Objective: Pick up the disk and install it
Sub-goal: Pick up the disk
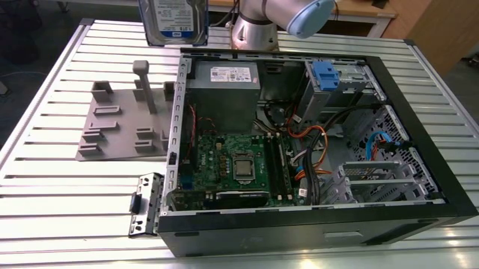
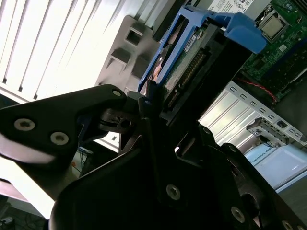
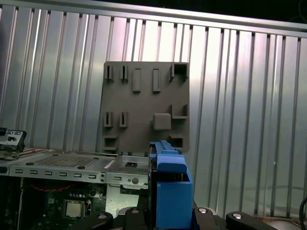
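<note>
The tool [image 2: 156,103] was clamped on the disk [image 1: 174,19], which hung in the air above the far edge of the tabletop [image 1: 60,67], just beside the arm [image 1: 277,17] and outside the open computer case [image 1: 430,151]. In the second wrist view the fingers [image 2: 148,96] pinched one narrow end of the disk, leaving most of its length unsupported.

That short hold looked like the main risk: a knock or a quick swing could tilt the disk in the grip or let it slip, and a fall could land it on the motherboard [image 1: 232,162]. The drive cage [image 1: 329,84] sat at the exterior view's near right of the case, away from the power supply [image 1: 224,89], with loose cables [image 1: 314,151] just beside it. A slightly skewed approach could catch the blue frame on the cage edge or snag a cable.

The tabletop was ribbed bare metal, bright with glare. On it, to the exterior view's left of the case, lay a grey slotted holder plate [image 1: 123,126], and a small metal bracket [image 1: 146,204] rested near the case's front corner. Wooden furniture stood behind the tabletop.
</note>
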Controlling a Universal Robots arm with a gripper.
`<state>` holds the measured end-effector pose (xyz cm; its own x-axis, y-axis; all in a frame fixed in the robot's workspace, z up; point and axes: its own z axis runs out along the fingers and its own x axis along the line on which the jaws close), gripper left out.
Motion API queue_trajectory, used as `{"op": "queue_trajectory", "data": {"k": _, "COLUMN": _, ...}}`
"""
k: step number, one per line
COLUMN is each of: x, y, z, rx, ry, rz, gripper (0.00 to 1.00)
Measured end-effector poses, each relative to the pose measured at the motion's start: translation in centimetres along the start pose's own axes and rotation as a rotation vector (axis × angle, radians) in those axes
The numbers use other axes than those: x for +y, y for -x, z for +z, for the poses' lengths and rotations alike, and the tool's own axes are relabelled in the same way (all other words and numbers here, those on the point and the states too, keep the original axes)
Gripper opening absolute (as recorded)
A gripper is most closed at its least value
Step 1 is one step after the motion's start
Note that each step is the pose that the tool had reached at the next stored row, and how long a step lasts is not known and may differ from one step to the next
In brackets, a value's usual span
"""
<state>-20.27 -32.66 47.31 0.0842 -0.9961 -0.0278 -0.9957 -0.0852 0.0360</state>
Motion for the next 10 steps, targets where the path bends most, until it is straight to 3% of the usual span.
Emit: {"op": "queue_trajectory", "data": {"k": 10, "x": 0.06, "y": -0.68, "z": -0.01, "rx": -0.0001, "ry": -0.0001, "rz": 0.0, "gripper": 0.36}}
